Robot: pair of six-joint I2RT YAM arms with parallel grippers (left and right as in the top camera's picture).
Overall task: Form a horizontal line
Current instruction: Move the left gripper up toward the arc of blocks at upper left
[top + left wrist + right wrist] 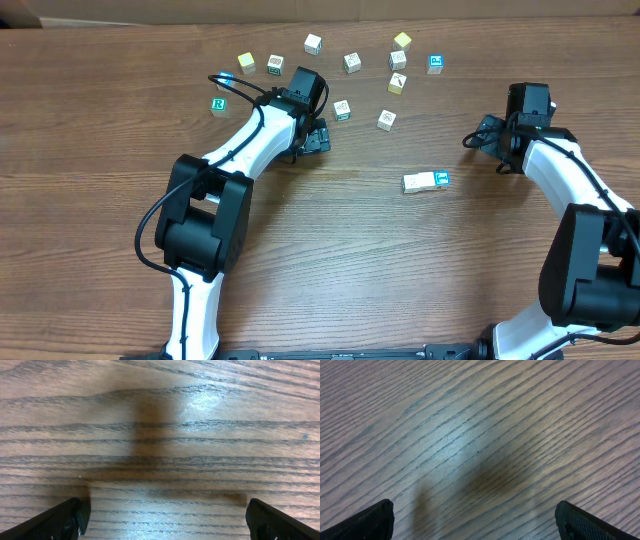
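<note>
Cream and blue-picture cubes touch in a short row [426, 181] mid-worktop [330, 250]. The green "R" cube [219, 104] lies well apart, unjoined. Left fingers [65, 517] and right fingers [367, 520] spread wide, empty.

On the table [330, 250], a row of three touching blocks [426, 181] lies right of centre, between the left gripper [318, 138] and the right gripper [480, 135], nearer the right one. Loose blocks [352, 62] are scattered behind it. A few blocks lie left of the left arm [255, 135].

Loose cubes [352, 62] too small to read, left gripper [165, 520] cropped btm
</note>
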